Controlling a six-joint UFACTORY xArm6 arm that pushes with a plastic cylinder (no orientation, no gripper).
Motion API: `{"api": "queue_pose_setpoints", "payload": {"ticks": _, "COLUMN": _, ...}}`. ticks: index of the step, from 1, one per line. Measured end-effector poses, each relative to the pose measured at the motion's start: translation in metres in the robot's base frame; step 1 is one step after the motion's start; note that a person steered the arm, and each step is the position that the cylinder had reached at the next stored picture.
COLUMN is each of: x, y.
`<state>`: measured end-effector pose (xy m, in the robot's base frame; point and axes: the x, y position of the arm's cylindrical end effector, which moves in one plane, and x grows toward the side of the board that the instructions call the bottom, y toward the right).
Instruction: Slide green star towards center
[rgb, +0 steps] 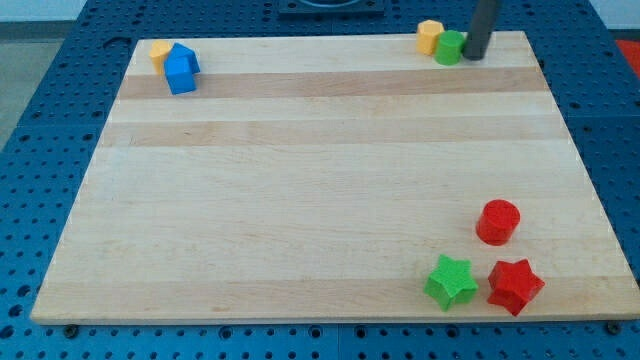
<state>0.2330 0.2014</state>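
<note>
the green star (451, 281) lies near the view's bottom right corner of the wooden board (300, 180), far from the center. just beside it on the right is a red star (515, 285), and a little above them stands a red cylinder (497, 221). at the view's top left, a blue block (181, 70) touches a yellow block (160, 51). at the top right, my tip (473, 56) stands just right of a green cylinder (449, 46), which touches another yellow block (430, 36). there is no pincer, only the rod.

The rod (481, 28) is cut off by the view's top edge. The yellow block (160, 50) is partly hidden behind the blue block (181, 70).
</note>
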Motion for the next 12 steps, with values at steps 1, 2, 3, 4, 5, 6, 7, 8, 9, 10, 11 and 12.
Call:
{"api": "queue_pose_setpoints", "payload": {"ticks": 1, "x": 0.021, "y": 0.063}}
{"api": "queue_pose_setpoints", "payload": {"ticks": 2, "x": 0.066, "y": 0.079}}
{"api": "queue_pose_setpoints", "payload": {"ticks": 3, "x": 0.115, "y": 0.083}}
{"api": "queue_pose_setpoints", "payload": {"ticks": 4, "x": 0.174, "y": 0.085}}
{"api": "queue_pose_setpoints", "payload": {"ticks": 5, "x": 0.235, "y": 0.087}}
{"api": "queue_pose_setpoints", "payload": {"ticks": 6, "x": 0.288, "y": 0.09}}
{"api": "queue_pose_setpoints", "payload": {"ticks": 7, "x": 0.342, "y": 0.089}}
{"api": "queue_pose_setpoints", "payload": {"ticks": 8, "x": 0.385, "y": 0.065}}
{"api": "queue_pose_setpoints", "payload": {"ticks": 9, "x": 0.386, "y": 0.025}}
{"api": "queue_pose_setpoints", "payload": {"ticks": 10, "x": 0.384, "y": -0.042}}
{"api": "queue_pose_setpoints", "payload": {"ticks": 11, "x": 0.384, "y": -0.084}}
{"api": "queue_pose_setpoints", "payload": {"ticks": 12, "x": 0.384, "y": -0.103}}
